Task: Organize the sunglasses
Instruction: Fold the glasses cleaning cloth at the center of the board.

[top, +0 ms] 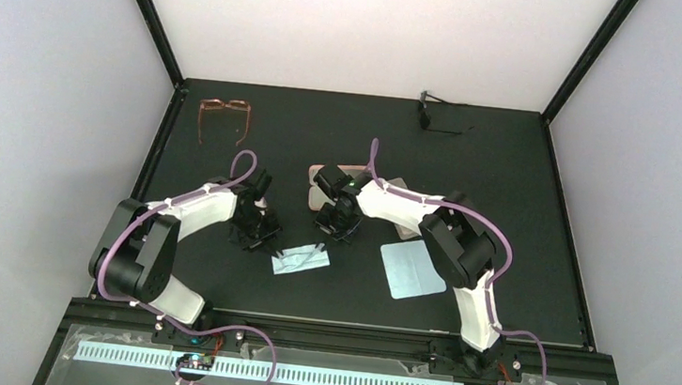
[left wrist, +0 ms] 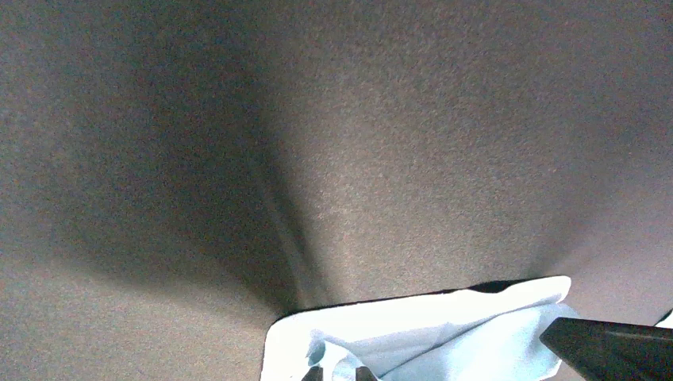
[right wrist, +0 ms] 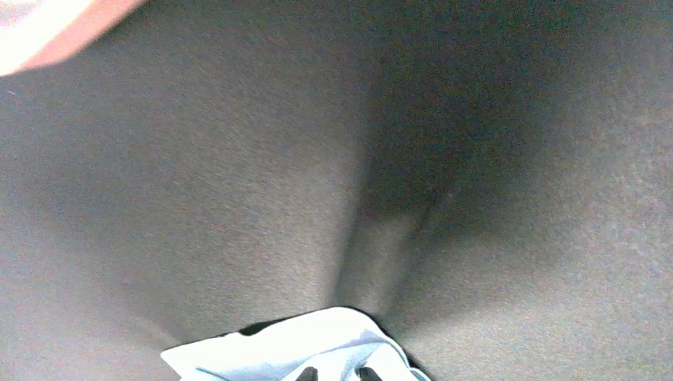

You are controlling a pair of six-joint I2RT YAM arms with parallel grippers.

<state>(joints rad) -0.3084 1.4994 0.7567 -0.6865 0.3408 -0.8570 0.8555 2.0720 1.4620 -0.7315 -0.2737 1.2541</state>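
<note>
Top view, left to right.

- Brown glasses (top: pixel 224 115): on the surface (top: pixel 506 199), well beyond the left claw (top: pixel 264 242) and a little to its left, near the far left corner. Arms unfolded.
- Left claw: low over the surface at the left end of the cloth (top: pixel 302 259). In the left wrist view only the fingertips (left wrist: pixel 314 373) show at the bottom edge. They sit close together with a bunched fold of cloth between them, but the claw is opening, letting go of the cloth.
- Cloth: pale blue and crumpled, lying between the two claws.
- Dark wedge at the lower right of the left wrist view, over the cloth: cannot tell what it is.
- Right claw (top: pixel 333 234): at the right end of the cloth. In the right wrist view its tips are also close together at the bottom edge with cloth between them, but still part open, so it is not yet gripping the cloth.
- Pink case (right wrist: pixel 48 28): just beyond the right claw, mostly hidden under the right arm in the top view.
- Second cloth (top: pixel 413 267): flat on the surface, right of the right claw and apart from it.
- Sunglasses (top: pixel 439 117): well beyond the right claw and to its right, at the far edge of the surface. Arms open, and neither claw is touching them.
</note>
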